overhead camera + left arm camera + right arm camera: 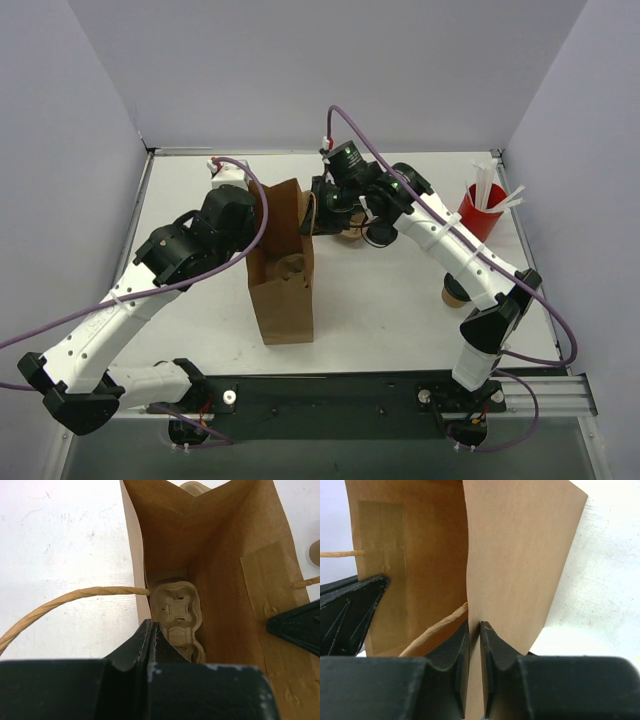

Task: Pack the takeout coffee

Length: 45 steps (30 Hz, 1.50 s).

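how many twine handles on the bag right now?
2. One handle loops out from the paper bag wall that the left pincer pinches; the other sits on the opposite wall, mostly cropped.

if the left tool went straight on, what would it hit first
Likely the pulp cup tray at the bottom of the paper bag; the left tool, shut on the bag's rim, points into it.
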### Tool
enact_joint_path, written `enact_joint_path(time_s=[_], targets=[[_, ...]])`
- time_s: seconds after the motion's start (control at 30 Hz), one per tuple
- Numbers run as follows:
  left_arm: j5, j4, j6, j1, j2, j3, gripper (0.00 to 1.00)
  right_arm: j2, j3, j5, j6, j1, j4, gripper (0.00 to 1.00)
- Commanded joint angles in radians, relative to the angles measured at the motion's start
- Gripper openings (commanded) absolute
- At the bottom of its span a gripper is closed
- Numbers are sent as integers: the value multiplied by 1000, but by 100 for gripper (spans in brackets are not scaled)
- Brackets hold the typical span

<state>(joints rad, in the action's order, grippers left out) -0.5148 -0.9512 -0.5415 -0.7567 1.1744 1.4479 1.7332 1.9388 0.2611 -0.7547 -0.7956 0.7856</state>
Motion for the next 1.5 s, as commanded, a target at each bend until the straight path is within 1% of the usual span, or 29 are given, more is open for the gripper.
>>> enact_joint_path(time_s=[0.0,0.03,0.1,0.13,0.17,0.23,0.27,0.33,0.37,0.4,0.47,0.53,0.67,0.73,0.8,0.83,0.87,0.93,1.0,1.03,1.07,1.1,1.2,1.23,1.3,1.37,1.4,1.43,1.47], targets=[[15,54,3,0,-28,-1,0,5,58,-39,12,-10,75,5],[18,52,5,0,-25,8,0,5,68,-42,9,-10,89,0],[24,36,9,0,-16,37,0,15,142,-62,12,-8,122,0],[32,23,11,2,-10,90,0,22,178,-69,17,-8,167,0],[35,3,12,2,1,127,0,43,260,-75,23,-10,191,0],[32,-76,11,2,42,239,0,61,310,-85,26,-8,243,0],[30,-98,8,0,53,255,0,62,308,-85,26,-8,245,0],[39,-92,9,0,54,205,0,51,205,-94,25,-10,225,0],[45,-78,0,5,51,112,0,39,154,-92,28,-10,209,0],[56,-39,-12,7,44,73,0,29,41,-91,25,-11,187,0],[75,11,-23,5,33,-25,0,6,-36,-80,18,-10,130,0],[72,28,-37,7,30,-43,0,-3,-67,-85,15,-10,113,0],[50,16,-28,7,27,-27,0,0,-12,-94,23,-7,118,0],[47,2,-18,7,31,12,0,14,21,-89,25,-4,130,0],[50,-29,-15,8,44,61,0,22,96,-83,26,-4,148,0],[52,-41,-17,5,45,124,0,25,126,-86,28,-4,168,0],[52,-56,-18,5,51,150,0,25,185,-95,31,-4,176,0],[41,-110,-23,7,65,186,0,23,210,-112,29,-1,199,2],[33,-120,-29,11,67,136,0,23,140,-117,32,9,198,2],[48,-109,-35,16,65,96,0,25,93,-111,34,10,190,2],[64,-94,-40,19,61,15,0,25,54,-96,26,12,179,1],[81,-65,-52,22,57,-13,0,23,-8,-82,23,12,155,0],[78,-37,-61,22,48,-58,0,17,-46,-83,22,7,138,0],[73,-37,-60,22,48,-55,0,17,-26,-79,23,7,141,1],[65,-55,-38,23,56,-5,0,14,17,-82,29,7,145,5],[49,-69,-23,25,62,51,0,19,103,-88,34,9,159,5],[42,-87,-11,28,68,122,0,23,132,-91,34,7,182,6],[41,-99,-6,31,73,155,0,31,187,-91,37,7,193,6],[41,-112,-3,30,79,190,0,32,201,-92,37,9,202,7]])
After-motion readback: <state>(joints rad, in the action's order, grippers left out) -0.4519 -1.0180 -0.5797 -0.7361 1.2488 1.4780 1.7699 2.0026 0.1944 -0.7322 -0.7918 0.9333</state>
